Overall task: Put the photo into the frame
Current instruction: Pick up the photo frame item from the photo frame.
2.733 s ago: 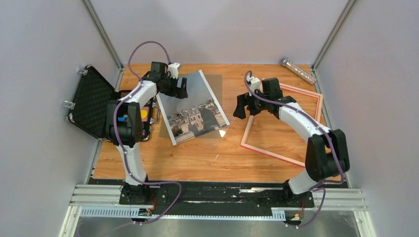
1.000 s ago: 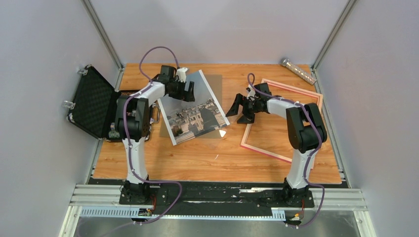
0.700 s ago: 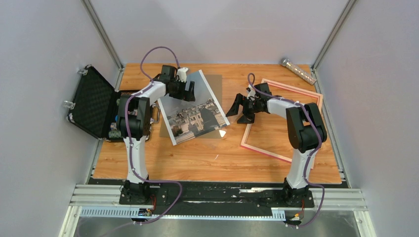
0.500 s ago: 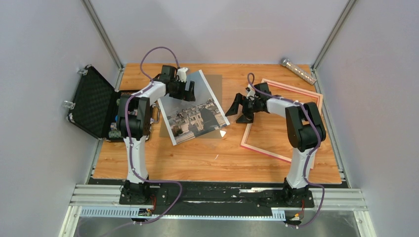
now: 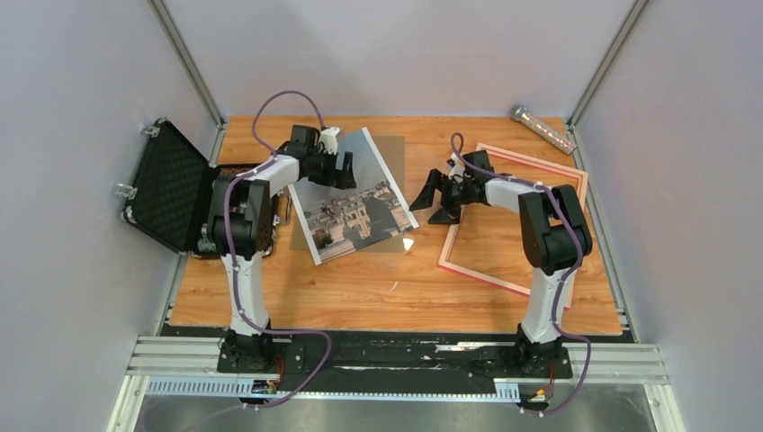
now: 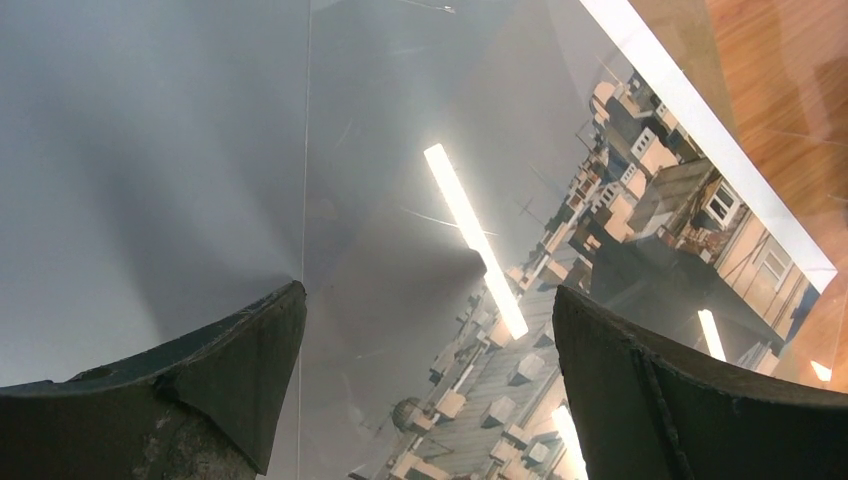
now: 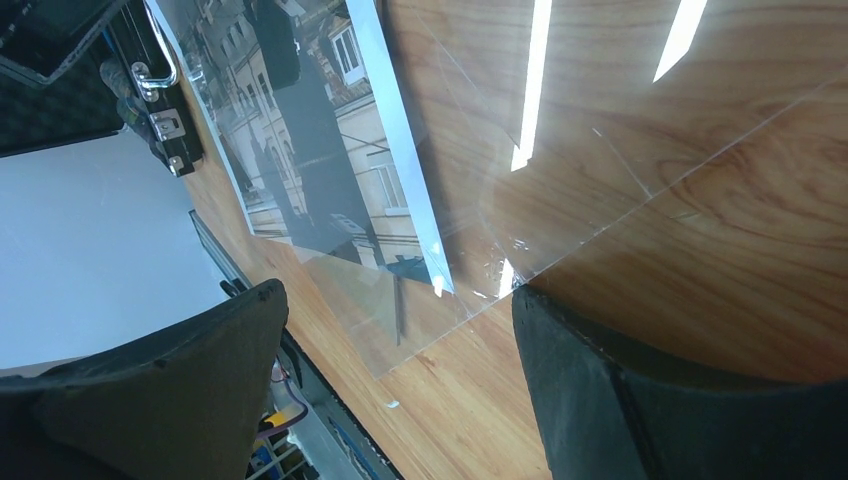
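The photo (image 5: 355, 202), a rooftop print with a white border, lies tilted on the table left of centre, with a clear sheet (image 5: 393, 151) over it. My left gripper (image 5: 344, 171) is open and empty, low over the photo's sky part; in the left wrist view the photo (image 6: 640, 200) fills the space between the gripper's (image 6: 428, 295) spread jaws. The pink frame (image 5: 490, 274) lies flat at the right. My right gripper (image 5: 434, 200) is open and empty between the photo and the frame's left rail. In the right wrist view (image 7: 398, 292) one jaw tip sits at the clear sheet's (image 7: 560, 180) edge, with the photo (image 7: 300, 130) beyond.
An open black case (image 5: 171, 184) stands at the left table edge, also visible in the right wrist view (image 7: 60, 90). A metal tube (image 5: 544, 129) lies at the back right corner. Grey walls enclose the table on three sides.
The right arm folded down, and its open gripper now sits low beside the frame's left rail. The left gripper shifted slightly over the photo's top. Photo and frame did not move.
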Controlling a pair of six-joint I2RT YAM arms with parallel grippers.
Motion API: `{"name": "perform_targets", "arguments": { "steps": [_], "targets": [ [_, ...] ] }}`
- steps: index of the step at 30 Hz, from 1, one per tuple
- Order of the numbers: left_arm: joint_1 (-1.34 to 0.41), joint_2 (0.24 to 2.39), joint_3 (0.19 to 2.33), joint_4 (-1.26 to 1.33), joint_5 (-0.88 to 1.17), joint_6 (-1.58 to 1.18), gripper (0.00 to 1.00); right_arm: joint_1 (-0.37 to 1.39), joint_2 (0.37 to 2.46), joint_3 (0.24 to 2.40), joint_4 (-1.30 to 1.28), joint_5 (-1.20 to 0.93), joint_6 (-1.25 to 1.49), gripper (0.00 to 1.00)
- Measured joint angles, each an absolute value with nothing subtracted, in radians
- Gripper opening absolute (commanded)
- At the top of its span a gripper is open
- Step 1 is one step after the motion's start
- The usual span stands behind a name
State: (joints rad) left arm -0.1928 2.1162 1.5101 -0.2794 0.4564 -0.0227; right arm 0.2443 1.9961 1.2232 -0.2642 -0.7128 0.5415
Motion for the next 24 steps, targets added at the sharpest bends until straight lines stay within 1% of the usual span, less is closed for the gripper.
{"name": "perform_targets", "arguments": {
  "steps": [10, 24],
  "targets": [
    [-0.189, 2.054, 1.406, -0.239, 0.476, -0.025, 1.00, 0.204, 1.986, 1.181, -0.206, -0.760, 0.583, 0.86],
    [-0.190, 1.989, 1.309, -0.224, 0.508, -0.048, 1.00, 0.154, 1.952, 1.084, -0.076, -0.848, 0.647, 0.81]
  ]
}}
